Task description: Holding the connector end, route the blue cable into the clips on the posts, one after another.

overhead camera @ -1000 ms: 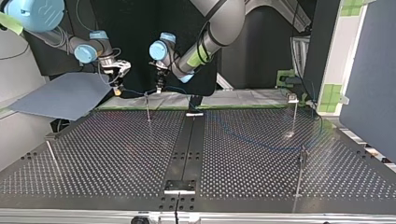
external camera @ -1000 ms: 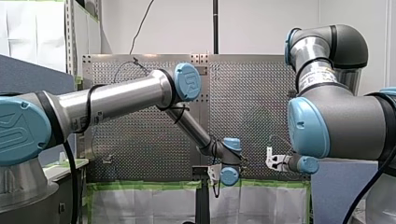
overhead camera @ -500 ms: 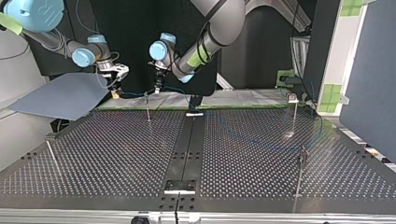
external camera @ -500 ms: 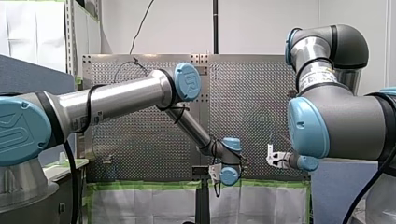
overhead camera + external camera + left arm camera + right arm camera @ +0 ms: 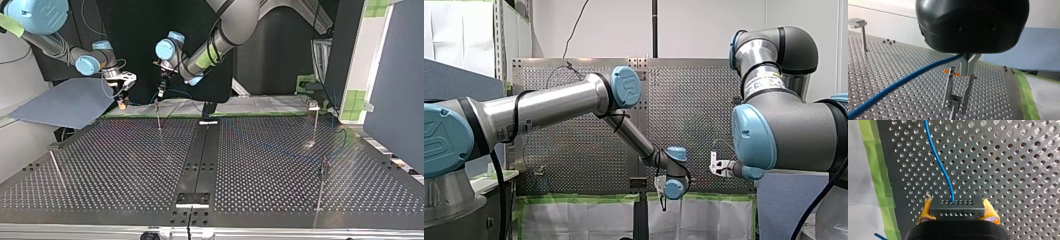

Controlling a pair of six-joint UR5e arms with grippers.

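In the right wrist view my right gripper (image 5: pixel 957 211) is shut on a black connector block (image 5: pixel 957 206), with a yellow pad on each side. The blue cable (image 5: pixel 940 165) leaves the block and runs ahead over the perforated table. In the left wrist view my left gripper (image 5: pixel 967 67) has its metal fingers shut on the blue cable (image 5: pixel 905 80), just above the two-pronged clip (image 5: pixel 956 96) of a post. In the top view my left gripper (image 5: pixel 161 92) hangs over that post (image 5: pixel 158 114), and my right gripper (image 5: pixel 121 102) is beside it at the left.
Other thin posts stand on the table: one at the top view's left (image 5: pixel 54 162), two at its right (image 5: pixel 316 120) (image 5: pixel 322 185). A blue sheet (image 5: pixel 65 102) lies off the table's far left corner. Green tape (image 5: pixel 875 165) lines the table's edge.
My left gripper has moved to the top view's left with the cable, to above the post. My right gripper has shifted a little left and down there, still holding the connector.
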